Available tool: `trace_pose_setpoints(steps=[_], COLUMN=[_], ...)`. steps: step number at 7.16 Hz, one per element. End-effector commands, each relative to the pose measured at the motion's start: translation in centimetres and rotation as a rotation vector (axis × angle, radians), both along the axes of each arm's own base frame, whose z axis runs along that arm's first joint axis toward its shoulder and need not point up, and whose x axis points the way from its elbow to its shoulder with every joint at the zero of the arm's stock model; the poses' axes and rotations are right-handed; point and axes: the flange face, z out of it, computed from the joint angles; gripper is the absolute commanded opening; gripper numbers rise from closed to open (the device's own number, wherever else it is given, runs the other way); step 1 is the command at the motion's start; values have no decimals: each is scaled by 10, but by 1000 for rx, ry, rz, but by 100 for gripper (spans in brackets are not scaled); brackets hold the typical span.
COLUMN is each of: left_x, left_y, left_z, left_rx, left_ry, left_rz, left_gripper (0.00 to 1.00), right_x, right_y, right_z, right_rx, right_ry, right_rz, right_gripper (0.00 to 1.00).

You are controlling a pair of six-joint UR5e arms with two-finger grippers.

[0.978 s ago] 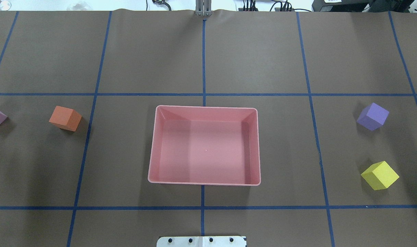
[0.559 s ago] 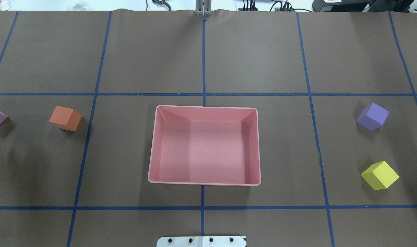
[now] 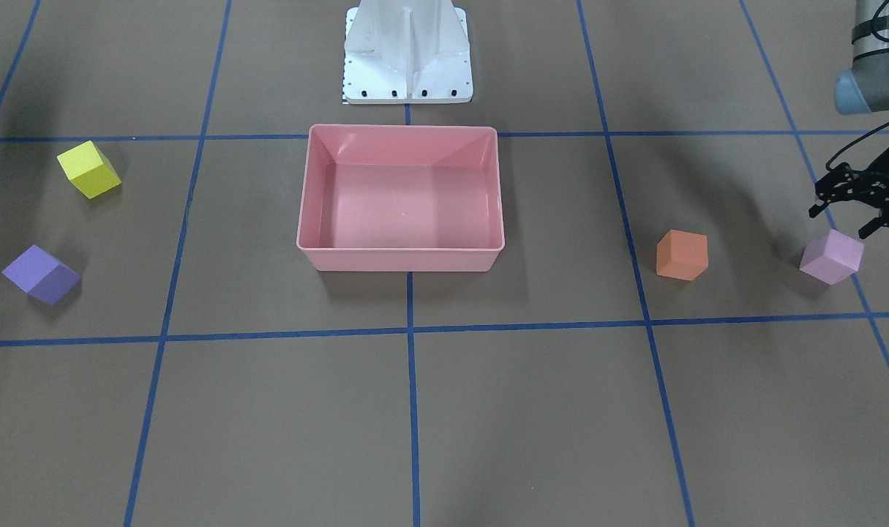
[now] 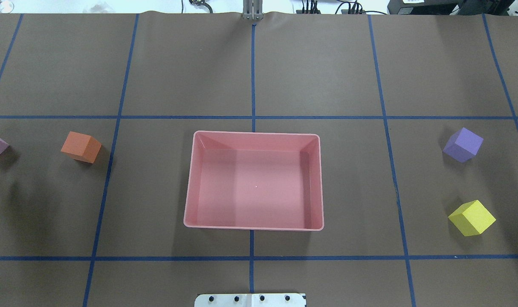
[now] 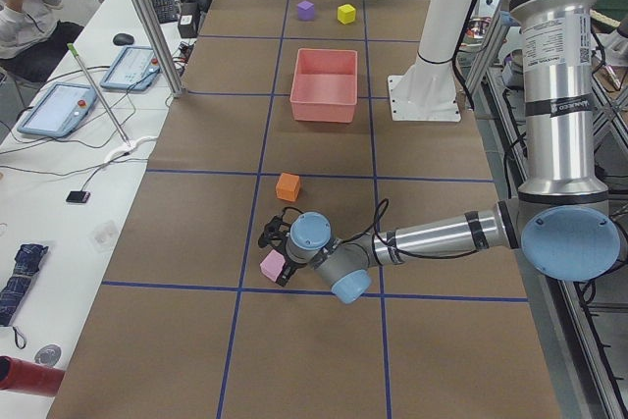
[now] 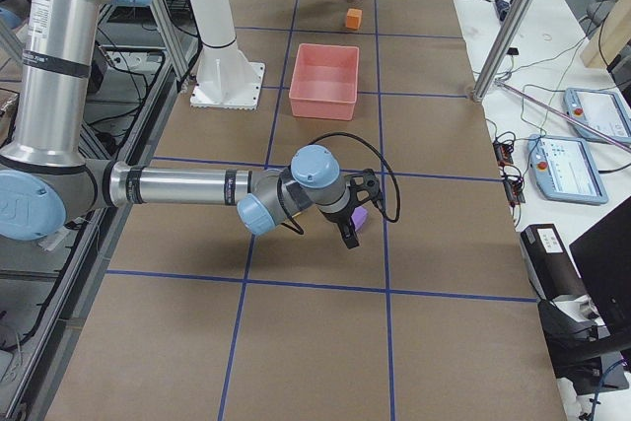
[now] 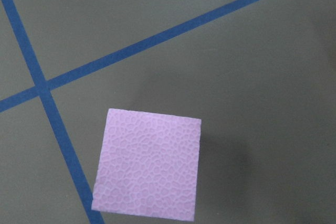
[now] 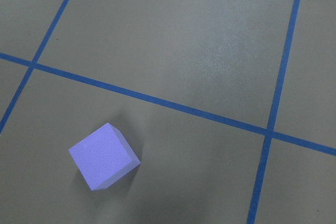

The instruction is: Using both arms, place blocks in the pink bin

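1. Nothing on the table has shifted since the earlier overhead views: all four blocks and the pink bin [image 3: 400, 260] lie where they did. Only the soft shadow on the left side has drifted.
2. The left gripper [image 3: 846, 219] hangs with its fingers spread and holds nothing. The light pink block [image 3: 831, 256] sits just below it on the table, slightly off to one side. The orange block [image 3: 682, 255] lies further out toward the bin, which is well apart from this hand.
3. Risk: in the left wrist view this block sits low and off centre, turned a little. A descent from here could land a finger on its top, or catch its corners and push it away.
4. Risk: the purple block [image 8: 104, 163] is far off centre under the right gripper [image 6: 353, 206], so a straight drop would likely miss it. The yellow block [image 3: 88, 169] waits beyond it.
5. The right gripper shows only in the side views, but I can tell that it is spread.
6. Neither wrist view shows any fingers. The front view cuts off part of the left gripper, and the overhead view cuts off the light pink block.
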Motion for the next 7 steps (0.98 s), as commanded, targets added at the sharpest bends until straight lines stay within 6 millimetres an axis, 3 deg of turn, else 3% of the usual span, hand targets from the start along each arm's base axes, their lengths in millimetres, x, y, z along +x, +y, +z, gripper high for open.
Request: trace_pose_setpoints(steps=[1, 4, 7], left_x=[-1, 10, 10], left_y=[-3, -30, -39], left_z=[1, 11, 10], left_rx=[4, -9, 6], left_ry=[-18, -25, -49], left_rz=[-17, -17, -43], left_gripper=[100, 100, 100], right_x=[0, 0, 0], right_y=[-1, -1, -1], right_z=[0, 0, 1], right_rx=[0, -1, -3], right_ry=[-1, -1, 2], right_rz=[-1, 0, 4], right_gripper=[99, 99, 99])
